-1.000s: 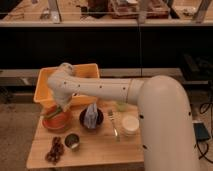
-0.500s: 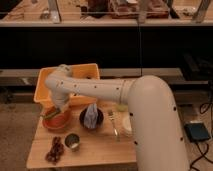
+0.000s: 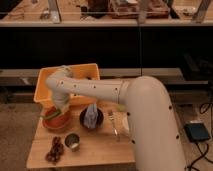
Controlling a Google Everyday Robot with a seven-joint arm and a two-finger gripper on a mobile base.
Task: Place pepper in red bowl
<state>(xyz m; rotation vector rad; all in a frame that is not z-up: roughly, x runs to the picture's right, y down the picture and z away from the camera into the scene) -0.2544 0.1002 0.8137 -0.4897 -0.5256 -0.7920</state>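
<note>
The red bowl (image 3: 55,122) stands at the table's left, just in front of the yellow tub. My gripper (image 3: 60,108) hangs low over the bowl's far side, at the end of the white arm that reaches in from the right. The green pepper (image 3: 48,114) shows as a slim green strip at the gripper, stretching left across the bowl's top. Whether it rests in the bowl or hangs just above it is unclear.
A big yellow tub (image 3: 46,82) sits behind the bowl. A dark bowl with a grey cloth (image 3: 91,119) is right of it. A small round cup (image 3: 73,142) and a dark clump (image 3: 54,150) lie near the front. A pale corn-like piece (image 3: 114,125) lies beside the arm.
The gripper has stayed over the red bowl, sinking slightly. The bulky arm has swung left, covering more of the table's right side.
</note>
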